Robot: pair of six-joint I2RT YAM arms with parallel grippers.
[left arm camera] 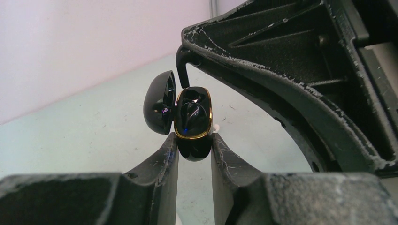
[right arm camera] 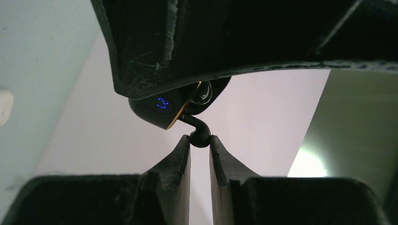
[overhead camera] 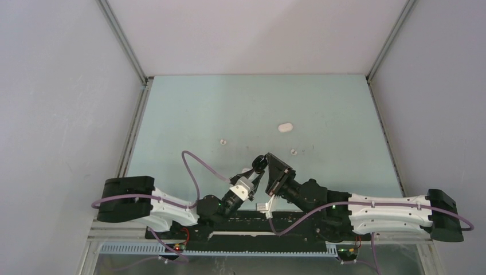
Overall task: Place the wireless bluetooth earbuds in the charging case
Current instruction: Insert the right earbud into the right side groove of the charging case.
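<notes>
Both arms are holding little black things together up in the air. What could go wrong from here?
The right gripper pinches the black earbud only by one small end, so it might twist or slip and drop to the table. The left gripper holds just the bottom of the open black charging case; pushing could tip it. The earbud's free end sits close to the lid, so it may catch there instead of seating.

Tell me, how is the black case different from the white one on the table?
The black case is gripped in the left claw, off the table; the white case lies on the table. The black case has its lid open, with gold trim; the white case looks shut. Both are small, rounded pebbles.
</notes>
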